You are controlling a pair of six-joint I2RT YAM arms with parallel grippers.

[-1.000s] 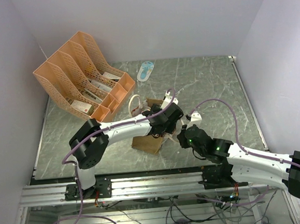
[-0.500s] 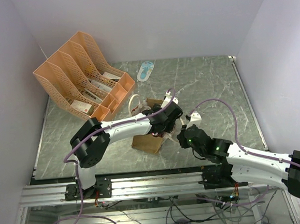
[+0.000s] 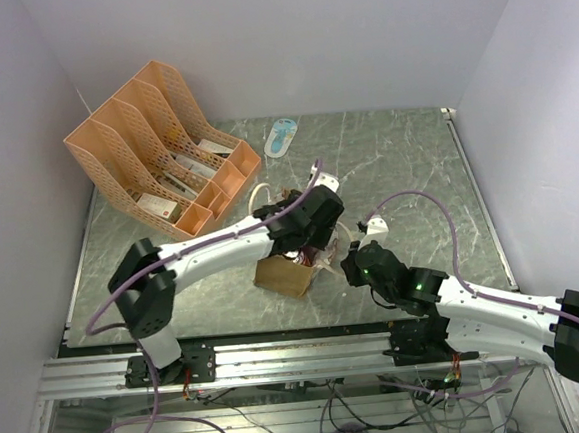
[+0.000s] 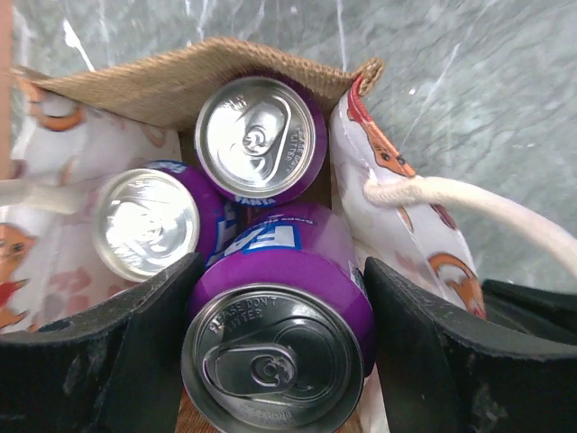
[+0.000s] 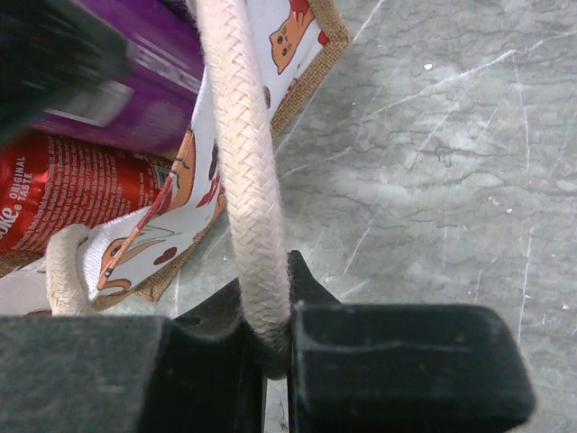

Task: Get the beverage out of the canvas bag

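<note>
The canvas bag (image 3: 280, 274) stands mid-table, tan with cream rope handles and a printed panel (image 5: 194, 194). My left gripper (image 3: 309, 237) hovers over the bag's mouth. In the left wrist view it (image 4: 279, 352) is shut on a purple Fanta can (image 4: 287, 298), held top-up above two more purple cans (image 4: 260, 137) (image 4: 149, 223) inside the bag (image 4: 180, 81). My right gripper (image 3: 352, 267) sits at the bag's right side. It (image 5: 270, 334) is shut on a cream rope handle (image 5: 239, 162). A red cola can (image 5: 63, 198) shows in the bag.
An orange plastic file rack (image 3: 154, 147) with papers stands at the back left. A small blue-and-white item (image 3: 281, 137) lies at the back edge. White walls close in on the left, back and right of the marble table (image 3: 406, 167).
My left arm has swung and risen over the bag, bringing the gripped purple can up with it. The right arm keeps hold of the handle and has hardly moved.
</note>
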